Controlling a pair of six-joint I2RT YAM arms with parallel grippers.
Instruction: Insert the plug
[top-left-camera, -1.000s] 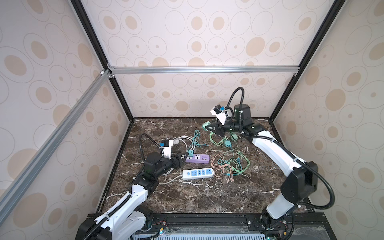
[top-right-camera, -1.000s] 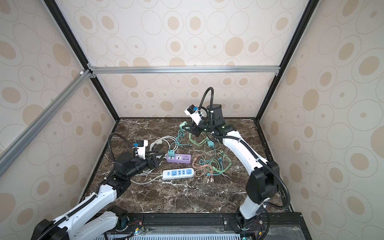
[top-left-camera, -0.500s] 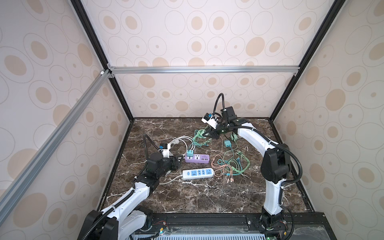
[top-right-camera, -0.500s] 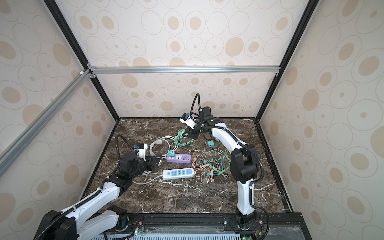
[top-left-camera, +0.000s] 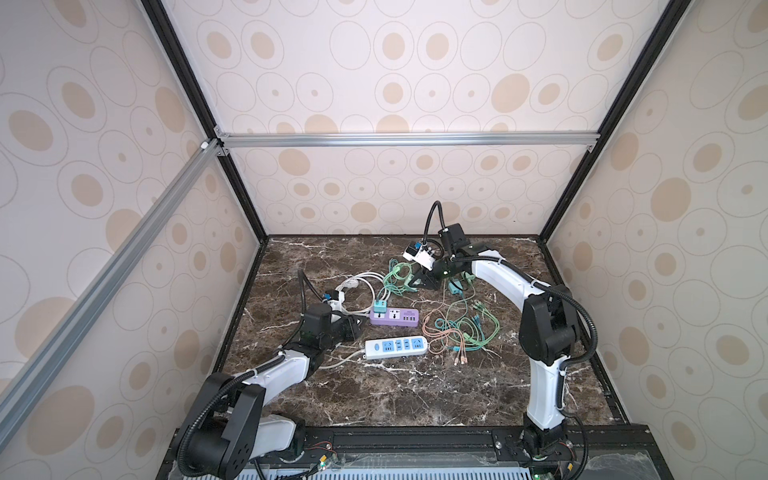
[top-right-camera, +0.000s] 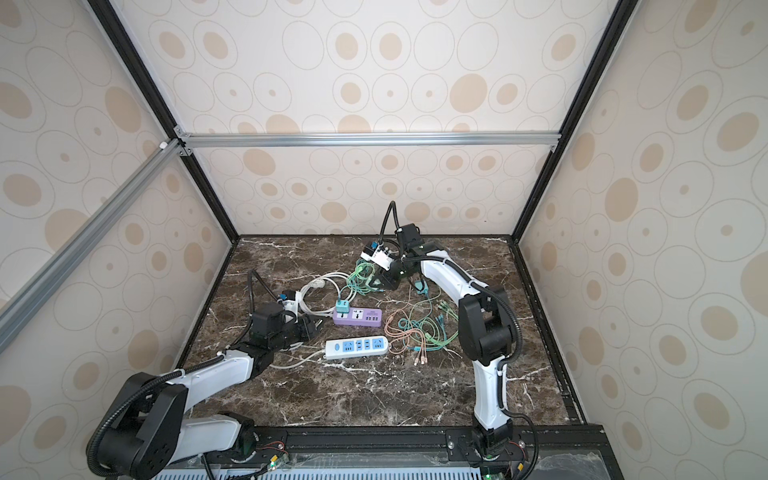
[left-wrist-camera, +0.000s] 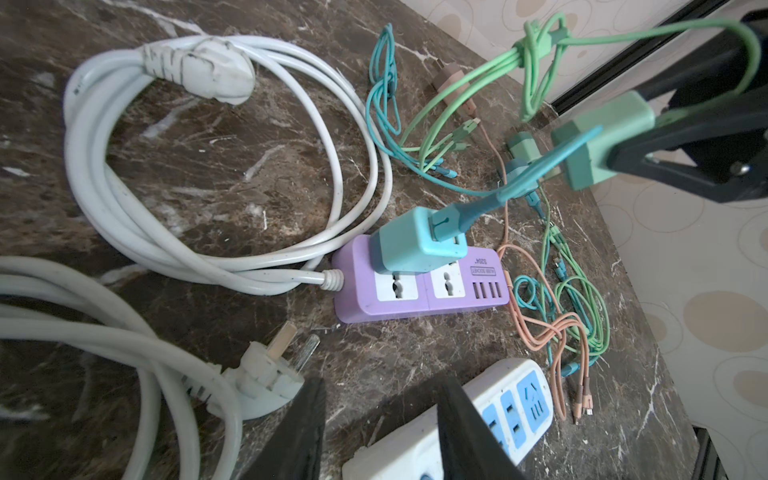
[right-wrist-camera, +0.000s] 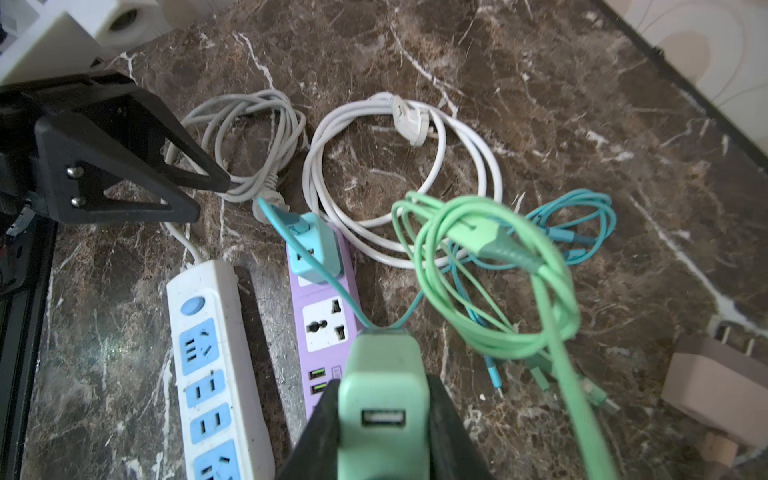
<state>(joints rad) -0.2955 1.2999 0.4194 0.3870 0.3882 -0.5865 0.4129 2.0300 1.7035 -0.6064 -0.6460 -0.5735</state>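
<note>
**Operator:** What have my right fingers got?

**Spotter:** Your right fingers are clamped on the mint-green USB charger plug, one on each side, with its USB port facing the wrist camera. You hold it off the table, near the purple power strip but not touching it. A light-green cable hangs in loops just beside the plug.

**Operator:** And my left?

**Spotter:** Your left fingers stand apart and grip nothing, low over the table. The white power strip lies close by them. A loose white three-pin plug rests on the table on their other side.

**Operator:** How does the purple strip look?

**Spotter:** A teal charger sits in it at the cord end. In your right wrist view, one universal socket shows uncovered between that charger and the USB ports.
</note>
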